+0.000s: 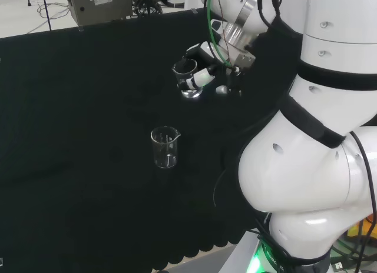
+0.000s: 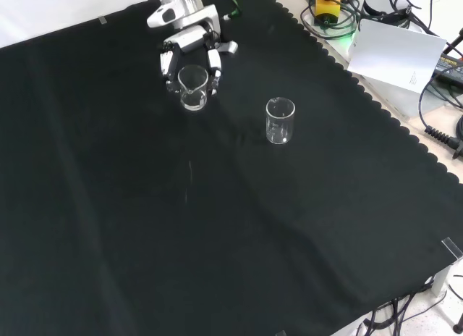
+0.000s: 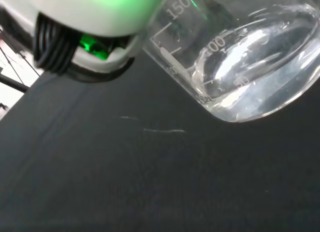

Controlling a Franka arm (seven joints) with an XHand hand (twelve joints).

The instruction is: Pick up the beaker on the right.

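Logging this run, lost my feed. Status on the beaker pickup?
Hand curled round the held beaker, fingers either side. Its base looks clear of the black cloth. Second beaker stands apart, untouched. Nothing in the way.

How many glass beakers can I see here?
2. One beaker sits inside the curled fingers of the robot hand, near the cloth's far edge in the front view. The other beaker stands alone on the black cloth, to its right in that view.
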